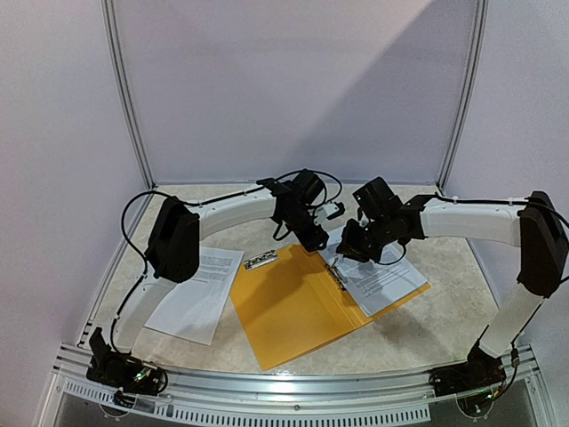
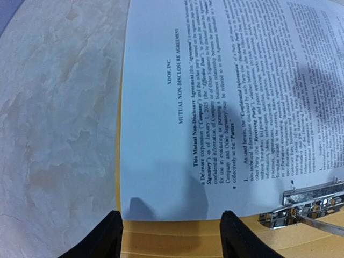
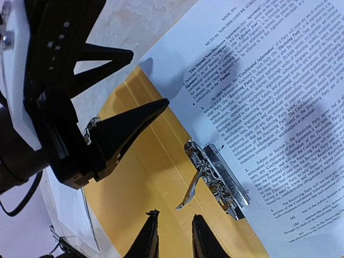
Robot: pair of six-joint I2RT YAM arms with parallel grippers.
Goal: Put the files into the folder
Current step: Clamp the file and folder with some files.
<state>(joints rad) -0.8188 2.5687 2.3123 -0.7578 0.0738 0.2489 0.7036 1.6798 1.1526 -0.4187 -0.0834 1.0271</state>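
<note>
folder (image 1: 293, 307): open on surface (image 1: 444, 329), centre
file (image 1: 384, 280): on folder's rt half, under clip (image 3: 215, 172) (lever up)
2nd file (image 1: 196, 294): on surface, lt of folder
left end effector (image 2: 171, 234): spread, empty
right end effector (image 3: 173, 236): partly open, empty, near clip lever

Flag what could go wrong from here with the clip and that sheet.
1. The metal clip has its lever raised over the sheet; if it snaps down before the sheet is squared, the paper may crease or sit crooked in the orange folder.
2. The left gripper and right gripper crowd the clip; they could collide.
3. More sheets lie outside the folder, left of it, still to be filed.
</note>
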